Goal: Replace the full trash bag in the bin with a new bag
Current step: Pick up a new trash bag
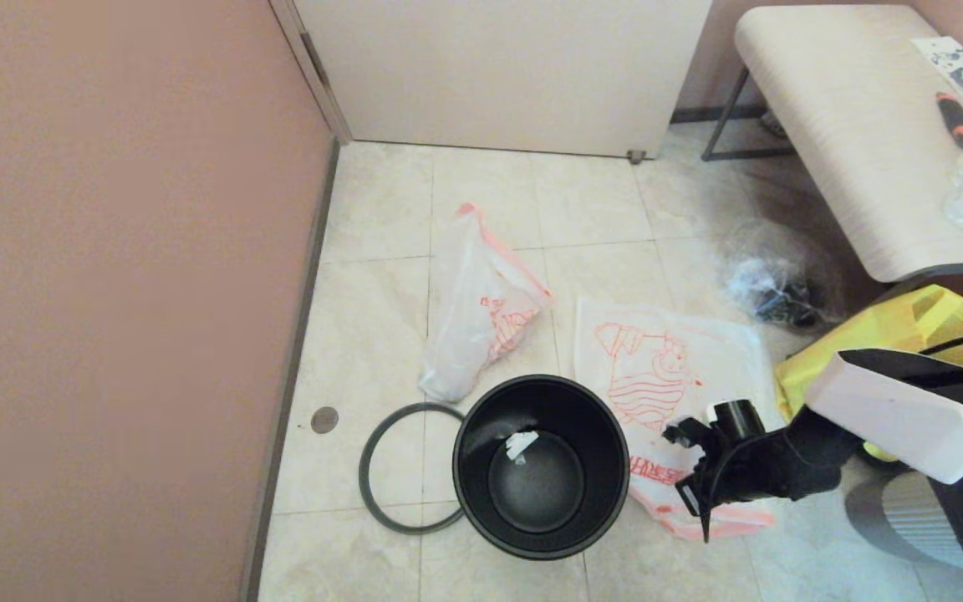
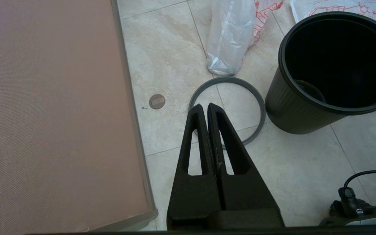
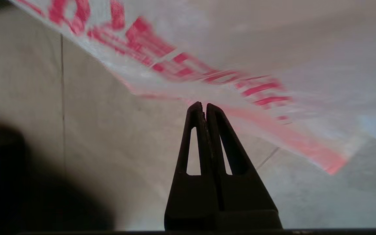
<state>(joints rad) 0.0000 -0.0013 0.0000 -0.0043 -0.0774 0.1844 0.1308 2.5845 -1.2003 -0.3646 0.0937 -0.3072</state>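
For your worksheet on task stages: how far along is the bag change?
Done: the full trash bag lies on the floor, and the bin is unlined, its ring beside it. In hand: the shut right gripper is at the new bag. Left: lining the bin.

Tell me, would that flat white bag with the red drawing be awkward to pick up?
Probably. The new bag lies flat and thin on the floor tiles, so it likely droops, weighs little and offers scant edge. The shut right gripper hovers at its pink edge.

Right tool (image 3: 204,106) closed, angled down, apparently low; left tool (image 2: 206,107) closed, parked.
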